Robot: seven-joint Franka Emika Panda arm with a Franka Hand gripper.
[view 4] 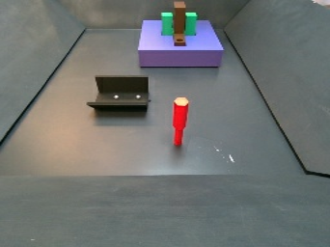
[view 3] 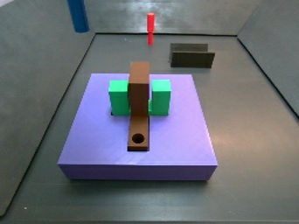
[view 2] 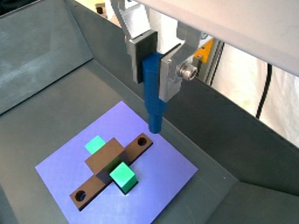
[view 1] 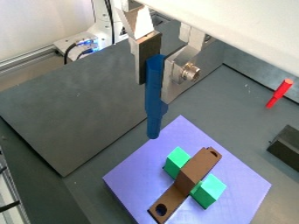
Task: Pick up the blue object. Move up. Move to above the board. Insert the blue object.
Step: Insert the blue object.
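Note:
My gripper (view 1: 158,63) is shut on the blue peg (view 1: 156,96), which hangs upright from between the fingers, high above the floor. Both wrist views show it in the jaws, also from this side (view 2: 152,83). In a side view only the peg's lower part (view 3: 77,13) shows, and the gripper is out of frame. The brown board (view 3: 140,105) lies between two green blocks (view 3: 119,96) on the purple slab (view 3: 176,140). It has a round hole (view 3: 139,139) at each end. In a wrist view the peg's tip appears close to one hole (view 2: 142,140), well above it.
A red peg (view 4: 179,121) stands upright on the grey floor; it also shows in a wrist view (view 1: 279,92). The dark fixture (view 4: 119,94) stands between the red peg and the slab (view 4: 161,53). Grey walls surround the floor.

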